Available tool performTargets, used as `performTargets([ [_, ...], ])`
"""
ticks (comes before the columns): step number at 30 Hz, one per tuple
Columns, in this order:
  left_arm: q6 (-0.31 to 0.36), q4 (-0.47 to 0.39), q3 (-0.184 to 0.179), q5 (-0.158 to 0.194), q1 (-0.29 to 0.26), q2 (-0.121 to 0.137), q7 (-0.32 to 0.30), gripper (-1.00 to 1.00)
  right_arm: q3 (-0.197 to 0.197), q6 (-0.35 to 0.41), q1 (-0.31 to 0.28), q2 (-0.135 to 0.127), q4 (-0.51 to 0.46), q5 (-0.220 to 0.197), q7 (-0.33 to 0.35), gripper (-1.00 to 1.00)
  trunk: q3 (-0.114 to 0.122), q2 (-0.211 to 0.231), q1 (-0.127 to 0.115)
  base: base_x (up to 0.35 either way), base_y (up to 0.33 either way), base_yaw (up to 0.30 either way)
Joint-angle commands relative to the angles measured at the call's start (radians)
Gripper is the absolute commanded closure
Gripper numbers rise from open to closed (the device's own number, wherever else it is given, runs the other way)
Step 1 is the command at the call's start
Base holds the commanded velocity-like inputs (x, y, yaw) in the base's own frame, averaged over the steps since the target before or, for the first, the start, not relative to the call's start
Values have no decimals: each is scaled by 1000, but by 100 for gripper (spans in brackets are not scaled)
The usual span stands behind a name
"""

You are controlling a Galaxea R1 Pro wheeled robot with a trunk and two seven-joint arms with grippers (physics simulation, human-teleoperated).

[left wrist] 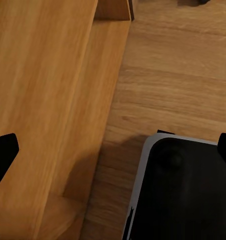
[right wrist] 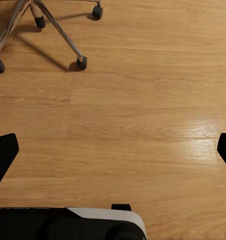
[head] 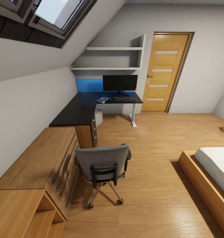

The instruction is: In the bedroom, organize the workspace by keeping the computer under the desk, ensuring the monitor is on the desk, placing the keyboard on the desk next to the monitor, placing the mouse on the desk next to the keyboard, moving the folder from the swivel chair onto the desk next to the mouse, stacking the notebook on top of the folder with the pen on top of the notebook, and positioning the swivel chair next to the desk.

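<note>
The black L-shaped desk [head: 79, 111] stands far ahead in the corner. On it are the monitor [head: 120, 83], the keyboard [head: 126, 99] in front of it, and the blue folder [head: 102, 99] to the keyboard's left with something small and dark on top. The notebook, pen and mouse are too small to tell apart. Under the desk sits the grey computer [head: 98, 117]. The swivel chair [head: 103, 162] stands on the floor short of the desk, back towards me, its castors [right wrist: 81, 63] near my right arm. My left gripper [left wrist: 113, 150] and right gripper [right wrist: 113, 150] hang open and empty above the floor.
Low wooden shelving [head: 39, 172] runs along the left wall, close beside my left gripper [left wrist: 48, 100]. A bed [head: 211, 172] fills the right side. A wooden door [head: 165, 76] and wall shelves [head: 112, 58] lie beyond the desk. Open floor [head: 151, 172] runs between chair and bed.
</note>
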Motion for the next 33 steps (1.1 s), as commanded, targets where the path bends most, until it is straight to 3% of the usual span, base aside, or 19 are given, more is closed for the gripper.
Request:
performTargets([
  [1, -1, -2, -9, 7, 0, 1, 5, -100, 5, -1, -1, 0, 1, 6, -10, -100, -2, -2, 1, 0, 101, 0],
  [33, -8, -9, -14, 4, 0, 1, 2, -100, 5, -1, -1, 0, 1, 6, -11, -100, -2, -2, 1, 0, 58, 0],
])
